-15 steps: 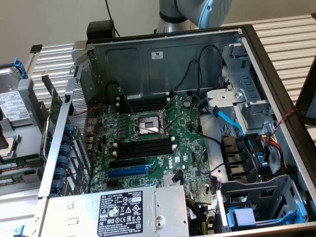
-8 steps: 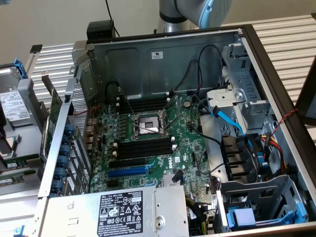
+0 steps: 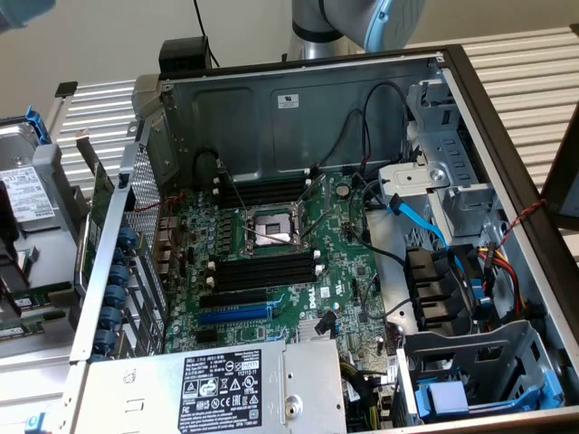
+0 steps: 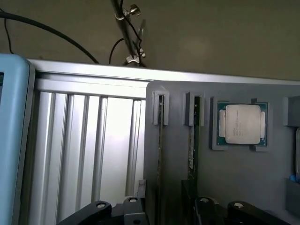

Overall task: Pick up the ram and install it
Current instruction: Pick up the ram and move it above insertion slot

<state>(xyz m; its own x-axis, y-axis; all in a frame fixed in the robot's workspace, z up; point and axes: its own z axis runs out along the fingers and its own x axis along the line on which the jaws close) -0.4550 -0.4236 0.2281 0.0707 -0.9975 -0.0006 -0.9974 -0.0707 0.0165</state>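
1. Gripper state. My gripper [image 4: 171, 213] stands wide. Its black fingers [image 4: 98, 208] sit in two groups with a clear gap between them, and they hold nothing.

2. Ram position. The ram [image 4: 161, 154] stands on its long edge in a narrow groove of a grey tray [image 4: 234, 187]. One end is seated in a small raised bracket of that tray. The stick runs along the groove into the gap between my fingers. I cannot tell whether either finger touches it.

3. Neighbouring parts on the tray. A second stick [image 4: 193, 136] stands on edge in the next groove, parallel to the ram and just beside it. A processor [image 4: 243, 124] with a silver lid lies flat in a square recess beyond that stick.

4. Surroundings of the tray. The tray rests on a ribbed aluminium table [image 4: 84, 140]. A black cable [image 4: 47, 30] hangs in front of the wall behind the table.

5. Target unit, exterior view. The case [image 3: 488, 117] lies open on its side. The green board [image 3: 344, 271] faces up inside it. The socket [image 3: 271, 226] sits near the board's centre, with black slots [image 3: 262, 271] in rows on either side of it. A blue slot [image 3: 233, 315] lies nearer the power supply [image 3: 226, 389]. Part of my arm [image 3: 362, 23] shows above the rear wall of the case.
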